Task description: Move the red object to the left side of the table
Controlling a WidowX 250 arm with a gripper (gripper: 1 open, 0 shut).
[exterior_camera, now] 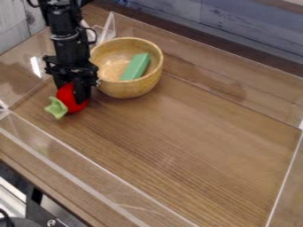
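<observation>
"What's on the left, by the bowl?"

"The red object (73,99), just to the near-left side of the wooden bowl (110,74), its green leafy end (56,108) turned away from the bowl. It's on that side of the table (190,146) now, so I'd call the move nearly finished."

"So what does doing it well take?"

"Setting it fully down if it's still raised; I can't tell from here. Then part the fingers gently and lift straight up. A sideways pull could roll something that round, or knock the bowl's rim."

"And the end effector (74,84)?"

"Just left of the bowl, pointing down, fingers clamped on the red fruit, held well apart by its width. The bowl is right beside it."

"Anything in the bowl?"

"A green piece (135,66), toward its right side. That one should be left alone."
</observation>
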